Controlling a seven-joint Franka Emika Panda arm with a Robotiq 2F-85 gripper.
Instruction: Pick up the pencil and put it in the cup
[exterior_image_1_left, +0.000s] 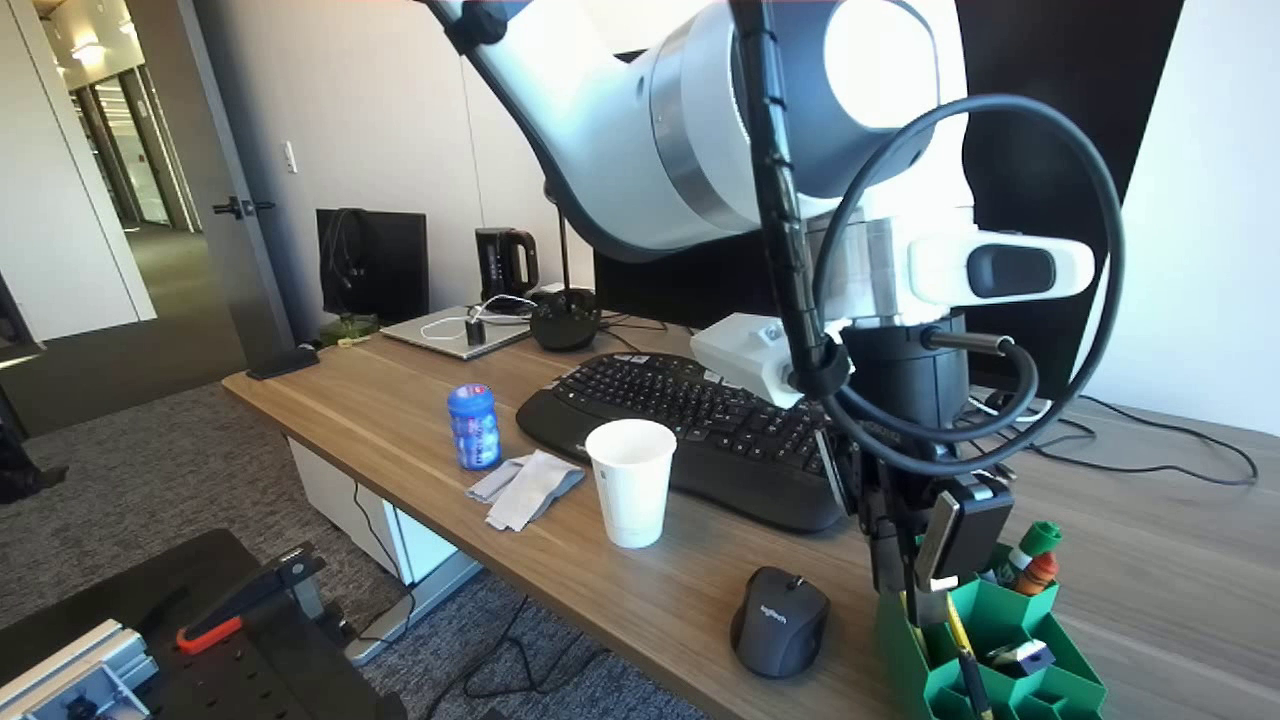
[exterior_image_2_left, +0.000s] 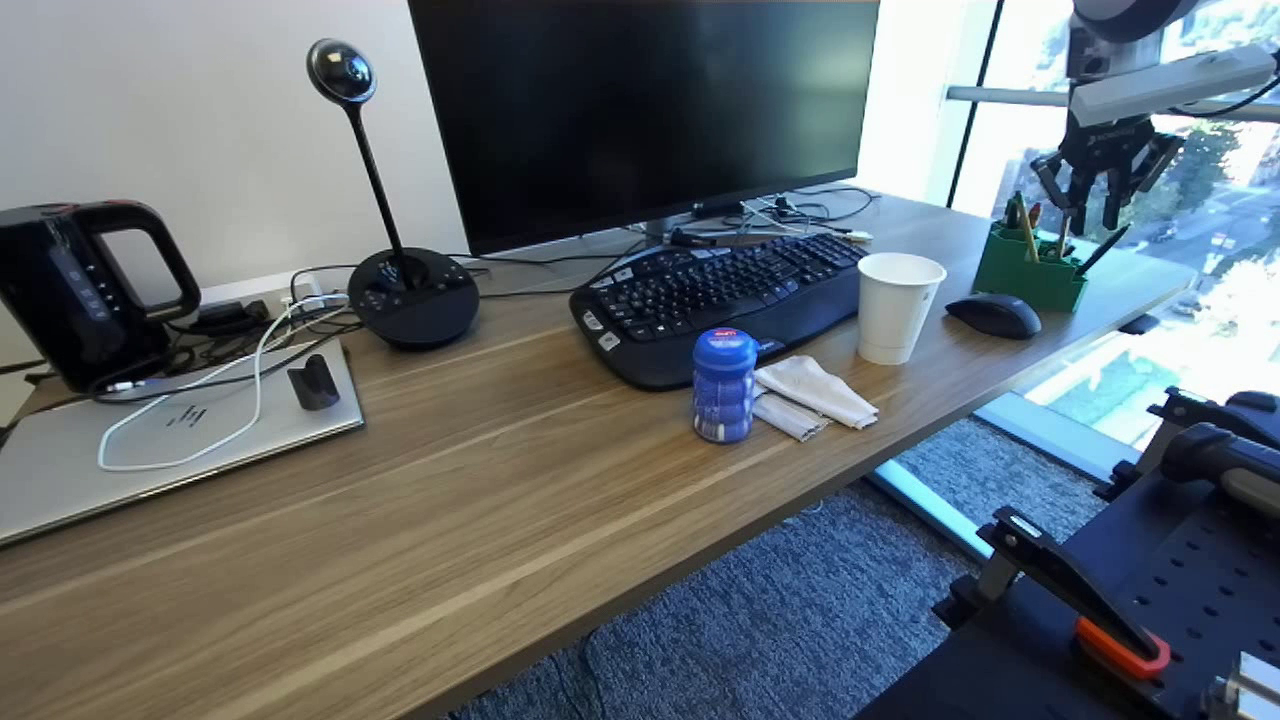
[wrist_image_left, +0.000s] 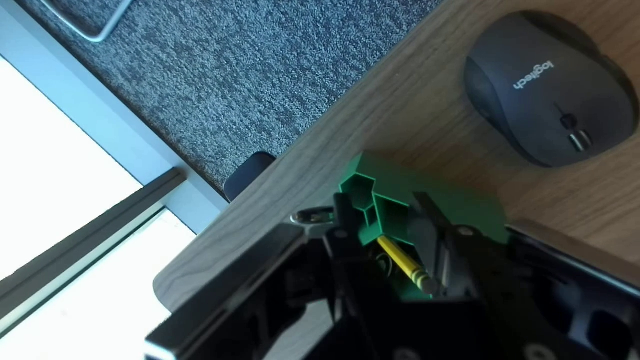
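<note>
The yellow pencil stands tilted in the green holder, its eraser end up toward the wrist camera. My gripper is over the holder with its jaws apart. The pencil lies in the gap, its eraser end close to the right-hand finger; I cannot tell whether they touch. In an exterior view the gripper points down, fingertips just above the holder among pens. A plain white cup stands upright near the table's front edge in both exterior views. It is outside the wrist view.
A black mouse lies between the cup and the holder. Behind the cup spreads a keyboard, with a monitor further back. A blue can and folded cloths sit beside the cup. Pens and markers stick up from the holder.
</note>
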